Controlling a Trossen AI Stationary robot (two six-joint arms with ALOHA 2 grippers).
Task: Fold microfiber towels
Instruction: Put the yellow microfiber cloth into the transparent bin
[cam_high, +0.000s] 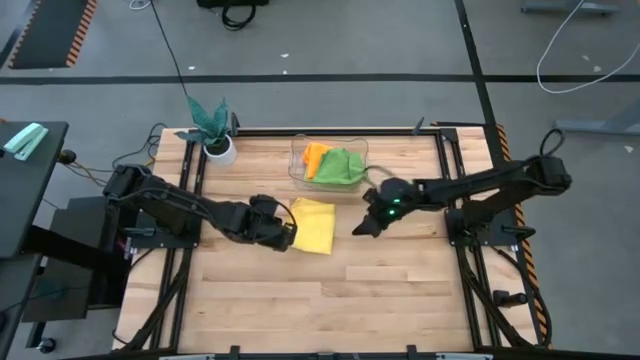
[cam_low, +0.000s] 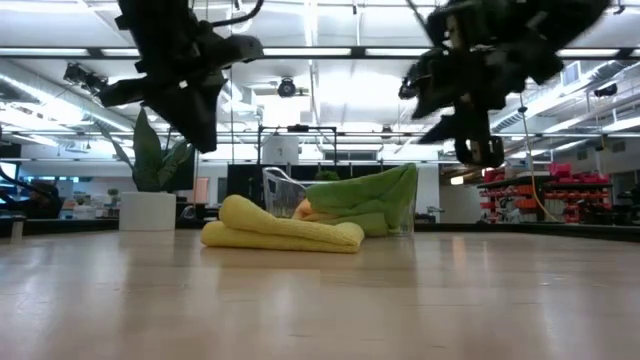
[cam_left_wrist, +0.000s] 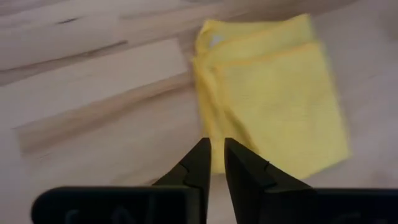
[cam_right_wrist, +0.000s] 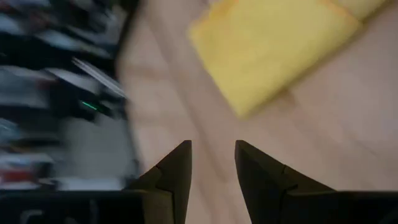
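Observation:
The yellow towel (cam_high: 314, 225) lies folded flat on the wooden table (cam_high: 300, 300); it also shows in the low view (cam_low: 285, 235), the left wrist view (cam_left_wrist: 273, 99) and the right wrist view (cam_right_wrist: 267, 50). The orange towel (cam_high: 315, 154) and green cloth (cam_high: 343, 166) lie in the clear bin (cam_high: 298, 168), and the green cloth hangs over its rim (cam_low: 370, 195). My left gripper (cam_high: 287, 235) hovers at the yellow towel's left edge, fingers nearly together and empty (cam_left_wrist: 216, 155). My right gripper (cam_high: 360, 228) hovers to the towel's right, slightly open and empty (cam_right_wrist: 212, 162).
A teal-leaved plant in a white pot (cam_high: 215, 135) stands at the table's far left. The bin stands just behind the yellow towel. The near half of the table (cam_high: 320, 310) is bare wood. Black frame rails (cam_high: 455, 200) run along both sides.

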